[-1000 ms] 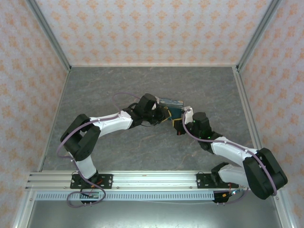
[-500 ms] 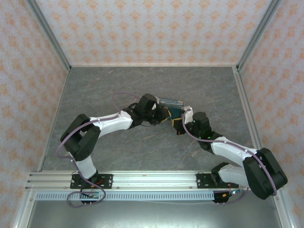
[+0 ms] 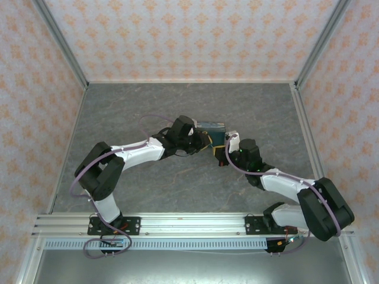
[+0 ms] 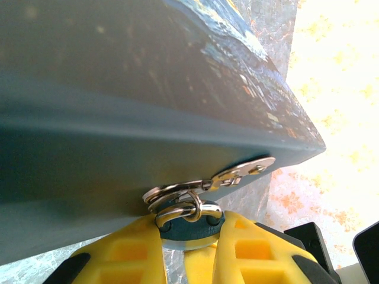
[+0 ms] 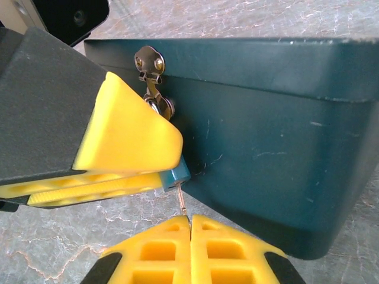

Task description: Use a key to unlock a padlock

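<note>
I see left gripper [image 4: 188, 239] clenched on tiny teal-blue padlock [image 4: 189, 228], which hangs from metal hasp [image 4: 243, 171] on near face of blue starry-print box [image 4: 118, 89]. Right gripper [image 5: 190, 225] pinches thin metal key [image 5: 183, 202], tip at padlock's underside.

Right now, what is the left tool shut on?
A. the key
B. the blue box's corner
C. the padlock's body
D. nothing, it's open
C: in the left wrist view the left tool pinches the teal padlock just below the hasp on the box.
</note>
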Robot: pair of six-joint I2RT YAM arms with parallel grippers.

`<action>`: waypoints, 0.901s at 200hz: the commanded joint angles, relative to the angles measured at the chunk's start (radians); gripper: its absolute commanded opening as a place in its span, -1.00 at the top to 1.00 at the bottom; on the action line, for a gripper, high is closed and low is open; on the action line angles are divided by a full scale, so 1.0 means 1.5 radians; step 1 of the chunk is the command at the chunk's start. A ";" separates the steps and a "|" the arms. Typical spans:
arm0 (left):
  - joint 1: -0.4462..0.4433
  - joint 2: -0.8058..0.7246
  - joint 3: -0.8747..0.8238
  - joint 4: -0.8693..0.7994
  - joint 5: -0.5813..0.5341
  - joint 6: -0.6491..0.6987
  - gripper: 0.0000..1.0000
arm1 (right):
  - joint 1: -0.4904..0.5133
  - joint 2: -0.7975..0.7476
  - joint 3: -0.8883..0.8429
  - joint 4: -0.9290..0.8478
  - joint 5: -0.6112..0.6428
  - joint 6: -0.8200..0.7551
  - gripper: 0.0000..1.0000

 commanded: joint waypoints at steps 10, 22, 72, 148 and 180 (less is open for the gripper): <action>-0.016 -0.035 0.016 0.026 0.054 0.001 0.83 | 0.002 0.015 0.021 0.096 -0.017 -0.003 1.00; -0.017 -0.039 0.013 0.024 0.052 0.004 0.83 | 0.001 0.018 0.023 0.098 -0.020 -0.002 1.00; -0.016 -0.045 0.002 0.017 0.046 0.011 0.83 | -0.012 0.019 0.024 0.091 -0.021 -0.018 1.00; -0.016 -0.031 0.007 -0.022 0.031 0.043 0.83 | -0.032 -0.002 0.032 0.032 -0.036 -0.048 1.00; -0.017 -0.027 0.007 -0.016 0.033 0.038 0.83 | -0.034 0.000 0.030 0.052 -0.048 -0.033 1.00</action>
